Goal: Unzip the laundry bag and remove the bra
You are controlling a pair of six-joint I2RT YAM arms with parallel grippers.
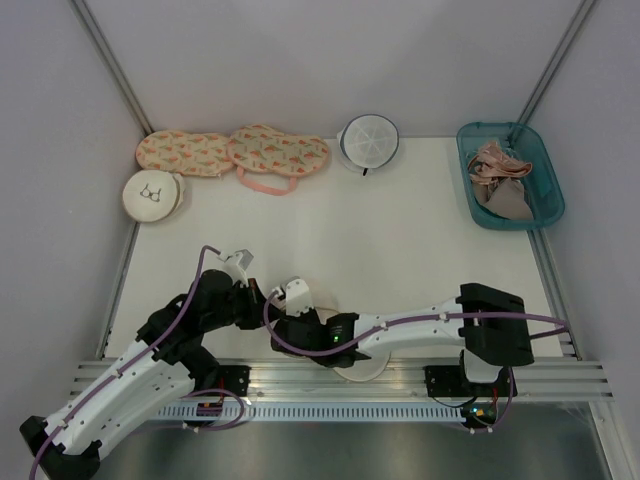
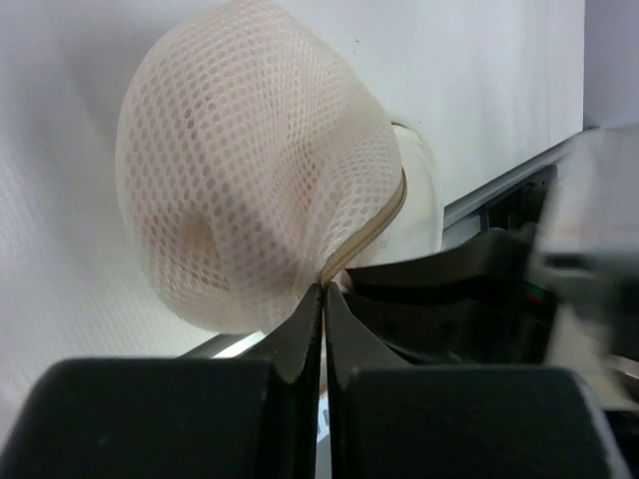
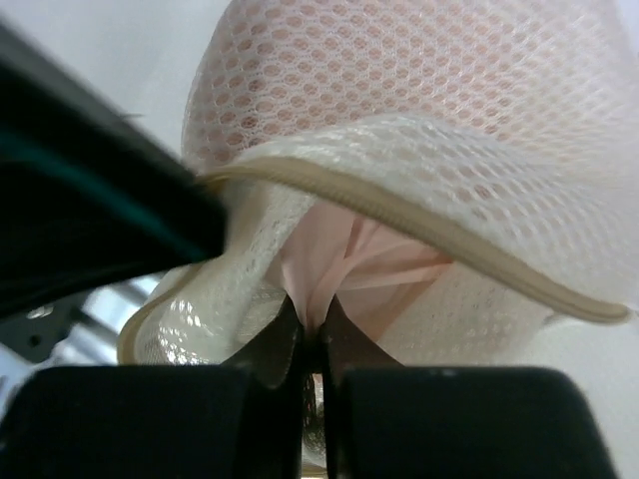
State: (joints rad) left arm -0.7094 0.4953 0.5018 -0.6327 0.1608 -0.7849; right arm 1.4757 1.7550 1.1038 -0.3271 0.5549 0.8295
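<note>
Working at the lower centre of the overhead view, close to the arm bases, with the laundry bag point(image 1: 352, 372) mostly hidden under the right arm. Pinching the bag's rim, right beside the zipper point(image 2: 371, 228), with the left gripper point(image 2: 324, 291), jaws pressed fully together on the mesh edge at the bottom centre of the left wrist view. Reaching into the bag's mouth with the right gripper point(image 3: 318, 329), jaws clamped tight on a fold of the pale pink bra point(image 3: 344, 261).

Judging the unzipping as done, at least along the stretch on show. Curving across the middle of the right wrist view, gaping wide enough to bare the pink fabric beneath. Leaving most of the bra inside, though, with pink glowing through the mesh dome in the upper half of both wrist views.

Reckoning the task past halfway: bag opened, bra gripped, drawing it out and setting it down on the table point(image 1: 400, 250) not yet done. Probably needing the left grip as an anchor on the rim while pulling the bra free.

Lying along the top of the overhead view: two peach pouches point(image 1: 230, 152), a white mesh round bag point(image 1: 368, 142), another round bag with a bra drawing point(image 1: 152, 195) at upper left, and a teal bin point(image 1: 548, 175) at upper right.
</note>
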